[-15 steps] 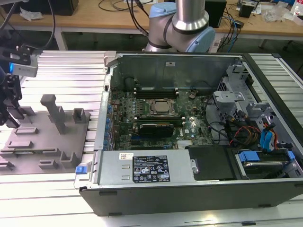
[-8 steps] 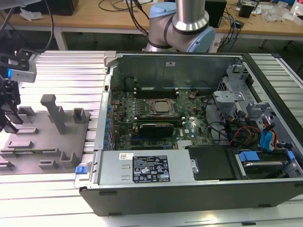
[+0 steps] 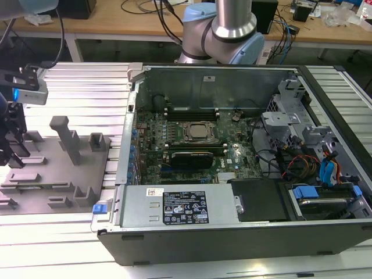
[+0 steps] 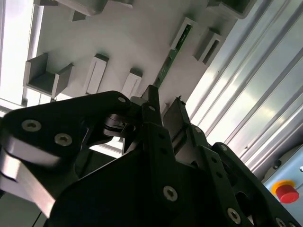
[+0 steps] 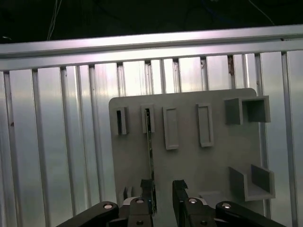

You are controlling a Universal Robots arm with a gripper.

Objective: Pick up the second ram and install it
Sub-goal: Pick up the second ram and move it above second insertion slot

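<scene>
The second ram (image 5: pixel 149 142) stands on its long edge in a slot of the grey holder plate (image 5: pixel 189 165), seen as a thin green strip. It appears again in the second wrist view (image 4: pixel 166 64). My gripper (image 5: pixel 163 191) is open just above the ram's near end, and the strip lines up with the inner edge of one finger (image 5: pixel 147 189), not the middle of the gap. The gap between the black fingers (image 4: pixel 152 101) holds nothing. In the exterior view my gripper (image 3: pixel 13 148) hangs over the holder plate (image 3: pixel 58 174) at that view's far left.
The open computer case (image 3: pixel 232 232) lies on the ribbed aluminium table (image 3: pixel 87 87), with the green motherboard (image 3: pixel 192 145), a power supply box (image 3: pixel 180 206) and cables inside. Upright grey blocks (image 3: pixel 67 136) rise from the holder plate. The arm's base (image 3: pixel 224 35) stands behind the case.
</scene>
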